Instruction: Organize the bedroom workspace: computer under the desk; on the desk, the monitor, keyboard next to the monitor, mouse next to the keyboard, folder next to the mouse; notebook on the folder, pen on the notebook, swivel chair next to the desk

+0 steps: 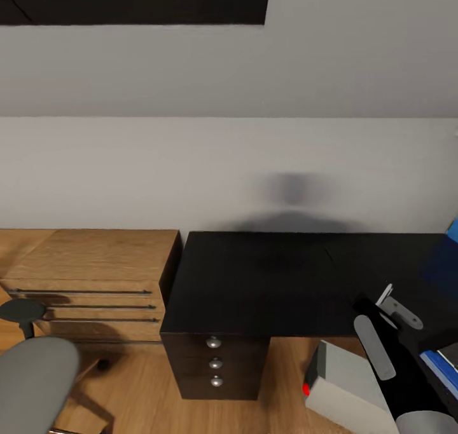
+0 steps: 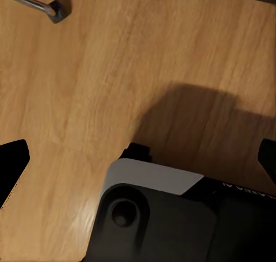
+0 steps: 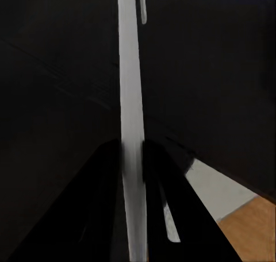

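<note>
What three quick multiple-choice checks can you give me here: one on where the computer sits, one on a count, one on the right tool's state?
1. Where is the computer?
A. on the desk top
B. on the floor, right of the drawers
C. on the chair seat

2. How many round knobs are on the drawers?
A. two
B. three
C. five

3. What is the right tool doing?
A. open, holding nothing
B. shut on the pen
C. shut on a mouse

Answers:
1. B: the grey case stands on the wooden floor beside the drawers.
2. B: three silver knobs sit in one column.
3. B: the thin white pen is clamped between the fingers.
</note>
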Robot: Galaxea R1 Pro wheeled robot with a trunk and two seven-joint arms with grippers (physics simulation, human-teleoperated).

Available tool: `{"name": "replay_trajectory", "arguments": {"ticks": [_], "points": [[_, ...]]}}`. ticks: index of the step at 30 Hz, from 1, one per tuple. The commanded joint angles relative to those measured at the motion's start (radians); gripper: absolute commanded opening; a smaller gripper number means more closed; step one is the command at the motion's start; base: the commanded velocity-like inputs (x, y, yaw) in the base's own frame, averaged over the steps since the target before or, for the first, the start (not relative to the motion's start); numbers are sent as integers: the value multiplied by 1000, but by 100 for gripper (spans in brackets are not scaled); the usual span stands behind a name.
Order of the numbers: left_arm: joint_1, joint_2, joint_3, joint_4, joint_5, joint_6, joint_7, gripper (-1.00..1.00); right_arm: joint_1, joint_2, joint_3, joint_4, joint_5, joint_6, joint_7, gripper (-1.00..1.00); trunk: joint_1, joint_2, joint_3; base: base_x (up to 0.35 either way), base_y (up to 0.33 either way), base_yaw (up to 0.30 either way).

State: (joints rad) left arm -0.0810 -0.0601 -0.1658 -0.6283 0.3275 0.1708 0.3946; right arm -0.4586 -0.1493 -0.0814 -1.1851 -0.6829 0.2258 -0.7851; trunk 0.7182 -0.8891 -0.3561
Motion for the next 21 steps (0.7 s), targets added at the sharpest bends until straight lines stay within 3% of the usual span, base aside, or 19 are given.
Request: {"name": "replay_trajectory", "arguments": {"ticks": [1,5,10,16,21], "points": [[0,4,-5,-2,9,2,9,100,-1,-3,-14,1,-4,6,-3,-100,0,-1,-1,0,0,-298],[0,12,-3,-2,10,-22,9,100,-1,-7,-34,4,-4,6,-2,-100,0,-1,-1,0,0,-298],[0,15,-3,-2,11,-56,8,100,-2,-37,-52,6,-5,6,-2,-100,0,-1,-1,0,0,-298],[0,14,-3,-2,12,-63,7,100,-2,-45,-140,15,-7,12,44,-100,0,-1,-1,0,0,-298],[0,12,-2,-2,12,-63,6,100,-2,-45,-149,25,-6,9,54,-100,0,-1,-1,0,0,-298]]}}
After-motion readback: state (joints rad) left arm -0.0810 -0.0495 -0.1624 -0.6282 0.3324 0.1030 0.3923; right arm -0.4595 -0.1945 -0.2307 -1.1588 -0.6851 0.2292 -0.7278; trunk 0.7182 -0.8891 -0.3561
